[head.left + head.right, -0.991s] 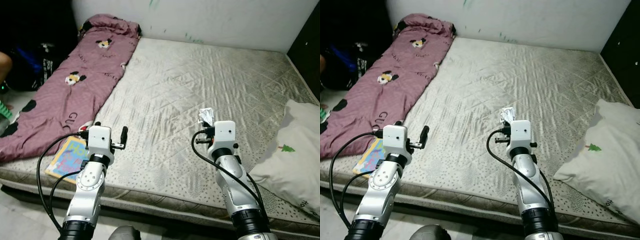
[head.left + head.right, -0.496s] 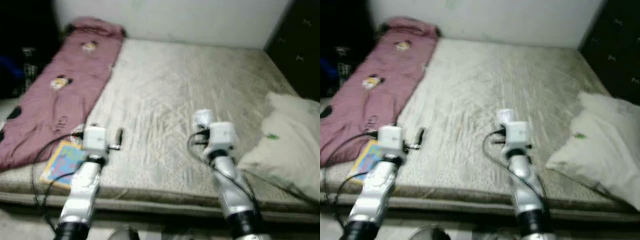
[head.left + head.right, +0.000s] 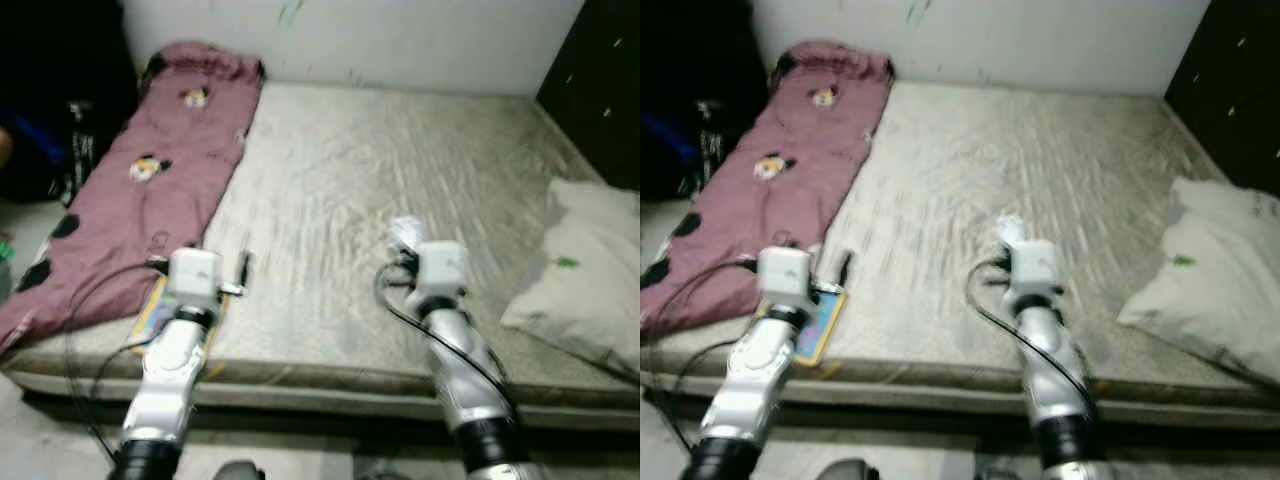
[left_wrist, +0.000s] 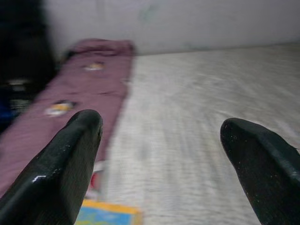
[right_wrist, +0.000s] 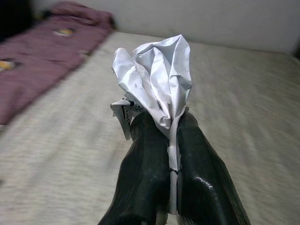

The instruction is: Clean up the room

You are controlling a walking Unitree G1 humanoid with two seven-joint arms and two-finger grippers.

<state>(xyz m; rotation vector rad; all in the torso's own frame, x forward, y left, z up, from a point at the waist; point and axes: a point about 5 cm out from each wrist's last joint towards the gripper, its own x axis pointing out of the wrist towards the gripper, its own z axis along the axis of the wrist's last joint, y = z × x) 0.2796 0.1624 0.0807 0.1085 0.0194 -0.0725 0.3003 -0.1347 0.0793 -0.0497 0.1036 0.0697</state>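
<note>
Views: head pictures are motion-blurred; wrist pictures are sharper near the fingers.
Mattress [image 3: 400,170]: bare, grey, quilted; takes up the centre and upper centre of the frame, running back to a pale wall [image 3: 400,40].
Blanket [image 3: 130,200]: mauve with cartoon-mouse prints, lying in a long strip along the left edge of the mattress, bunched at the upper left by the wall.
Pillow [image 3: 585,275]: off-white with a small green mark, at the right edge of the frame, on the mattress's right side.
Book [image 3: 818,325]: bright blue and yellow cover, flat on the mattress's near left corner, just beside the blanket's lower end and partly under the left arm.
Right gripper [image 5: 171,140]: held up over the near centre of the mattress, lower centre of the head frame; fingers pressed together on a wad.
Wad [image 5: 154,82]: crumpled white paper, pinched at its lower end between the right fingers, the crumpled bulk sticking out past the tips; in the head view it shows as a white lump [image 3: 405,232] just above the right wrist block.
Left gripper [image 4: 161,140]: over the near left part of the mattress, lower left of the head frame; fingers [image 4: 70,154] spread wide, nothing between them.
Floor [image 3: 50,430]: pale strip at lower left, below the mattress edge.
Upper-left corner: dark, contents unclear.
</note>
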